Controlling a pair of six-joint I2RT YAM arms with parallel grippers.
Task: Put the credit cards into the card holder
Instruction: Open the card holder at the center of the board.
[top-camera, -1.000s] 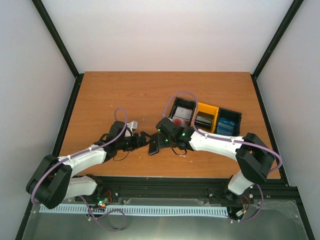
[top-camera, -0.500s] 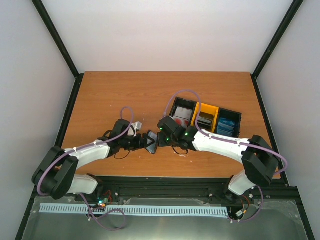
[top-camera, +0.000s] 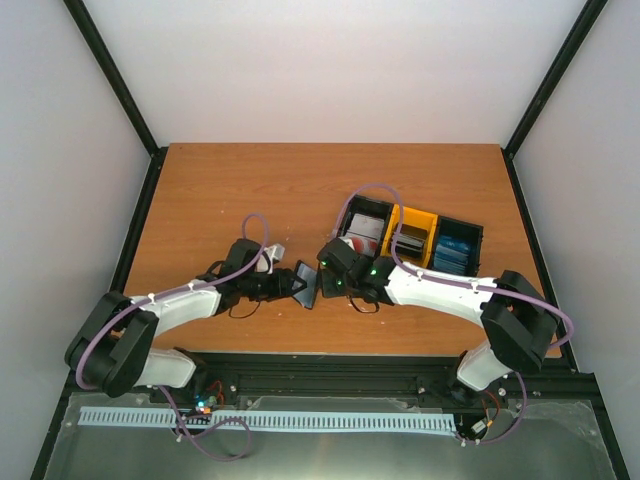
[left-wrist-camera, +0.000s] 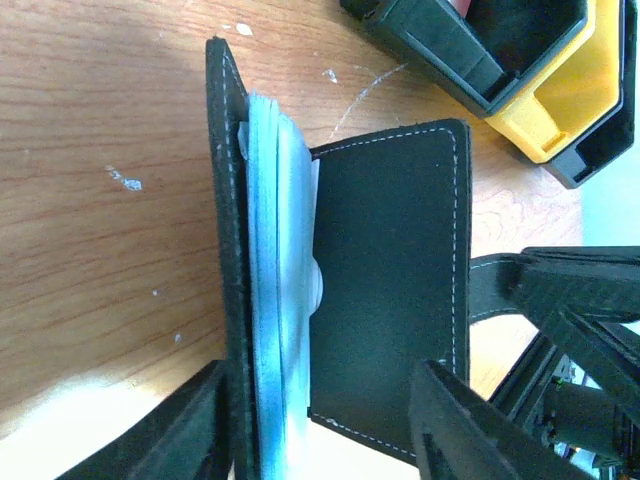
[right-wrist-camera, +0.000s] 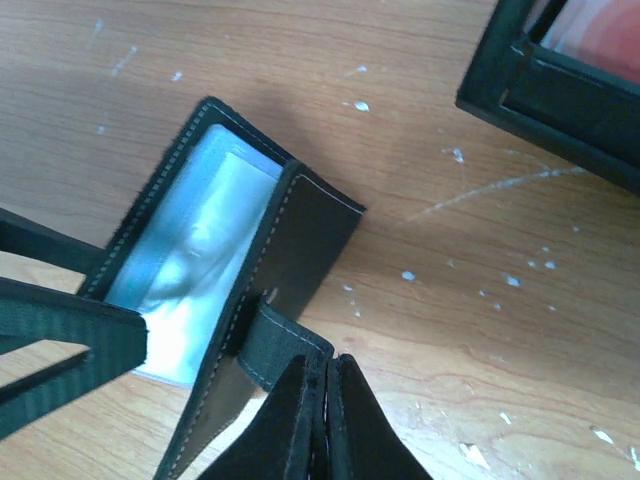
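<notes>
The black card holder (top-camera: 306, 285) is held up off the table between my two grippers, its flaps spread apart. Light blue credit cards (left-wrist-camera: 275, 250) fill the space between the flaps (right-wrist-camera: 190, 240). My left gripper (left-wrist-camera: 320, 370) is open and straddles the holder (left-wrist-camera: 390, 280). One finger (left-wrist-camera: 185, 430) lies against the back flap, the other (left-wrist-camera: 460, 420) by the front flap's edge. My right gripper (right-wrist-camera: 325, 360) is shut on the holder's closing tab (right-wrist-camera: 275, 340). More credit cards lie in the trays: red-and-white (top-camera: 365, 228), dark grey (top-camera: 410, 240) and blue (top-camera: 455, 250).
A joined row of black and yellow trays (top-camera: 412, 222) sits just behind and to the right of the grippers, with a corner of it showing in both wrist views (left-wrist-camera: 560, 110) (right-wrist-camera: 560, 100). Bare wooden table (top-camera: 250, 190) stretches to the left and back.
My left gripper has barely moved, but its jaws have narrowed around the card holder. The right gripper has kept its hold on the tab and barely moved.
</notes>
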